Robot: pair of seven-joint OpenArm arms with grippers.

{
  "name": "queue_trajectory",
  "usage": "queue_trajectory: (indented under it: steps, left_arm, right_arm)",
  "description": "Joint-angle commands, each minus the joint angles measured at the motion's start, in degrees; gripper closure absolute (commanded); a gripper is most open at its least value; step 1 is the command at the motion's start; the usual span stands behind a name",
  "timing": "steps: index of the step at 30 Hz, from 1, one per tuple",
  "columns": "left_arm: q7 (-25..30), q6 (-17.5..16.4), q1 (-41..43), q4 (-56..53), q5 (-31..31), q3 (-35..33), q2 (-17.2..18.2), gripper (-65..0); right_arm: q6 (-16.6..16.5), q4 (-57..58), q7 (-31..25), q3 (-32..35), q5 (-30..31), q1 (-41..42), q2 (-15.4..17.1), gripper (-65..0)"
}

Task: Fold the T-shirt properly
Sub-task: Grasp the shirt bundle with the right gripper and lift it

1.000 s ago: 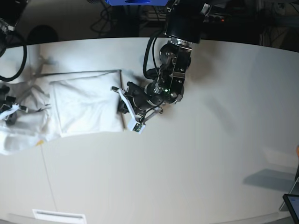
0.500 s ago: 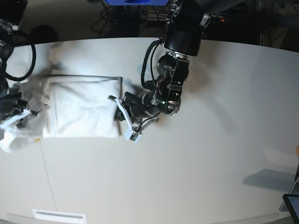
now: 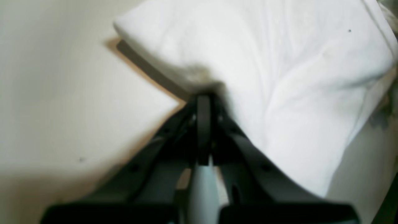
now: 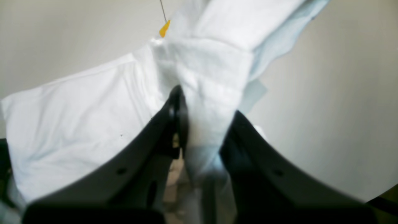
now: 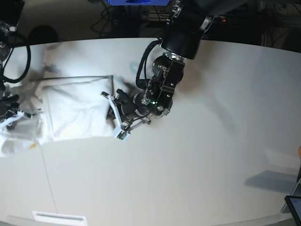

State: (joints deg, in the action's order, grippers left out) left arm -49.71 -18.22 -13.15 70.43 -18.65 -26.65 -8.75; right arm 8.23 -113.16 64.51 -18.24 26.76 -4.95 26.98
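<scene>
Both claws clamp the T-shirt [image 5: 77,110]: left claw [image 3: 203,96], right claw [image 4: 199,102], print hidden.

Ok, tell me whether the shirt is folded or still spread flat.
Partly folded: the shirt lies doubled into a thick rectangle, with one bunched end still loose in the right gripper.

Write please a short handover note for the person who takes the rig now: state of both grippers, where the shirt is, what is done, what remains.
Left gripper: shut on the T-shirt, at the folded edge facing the arm.
Right gripper: shut on a bunched part of the shirt at the opposite end.
The shirt lies on the table, plain white side up, already folded to a rough rectangle.
Left: the crumpled end by the right gripper is not folded in; then release both.
</scene>
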Motion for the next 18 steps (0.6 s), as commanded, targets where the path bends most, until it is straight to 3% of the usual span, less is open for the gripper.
queue_trajectory:
  steps: [1, 8, 10, 13, 18]
  left_arm:
    - [-1.9, 0.1, -0.6, -0.2, 0.8, -0.3, -0.2, 0.0]
    - [-1.9, 0.1, -1.8, -2.7, 0.8, -0.2, -0.2, 0.0]
    - [-1.9, 0.1, -1.8, -2.8, 0.8, -0.2, -0.2, 0.0]
    - [-1.9, 0.1, -1.8, -2.8, 0.8, -0.2, -0.2, 0.0]
    - [-1.9, 0.1, -1.9, -2.9, 0.8, -0.1, -0.2, 0.0]
  right_arm:
    - [0.2, -1.4, -1.5, -0.4, -0.3, 0.9, 1.3, 0.0]
    - [0.4, -1.7, -3.0, 2.3, -0.6, 0.7, 2.7, 0.0]
    - [2.7, -1.7, -5.2, 5.4, -1.7, 0.2, 4.1, 0.0]
    - [8.8, -1.7, -7.8, 12.2, -6.3, -0.6, 4.6, 0.0]
    - [9.7, -1.7, -9.4, 20.3, -17.7, -1.0, 3.5, 0.0]
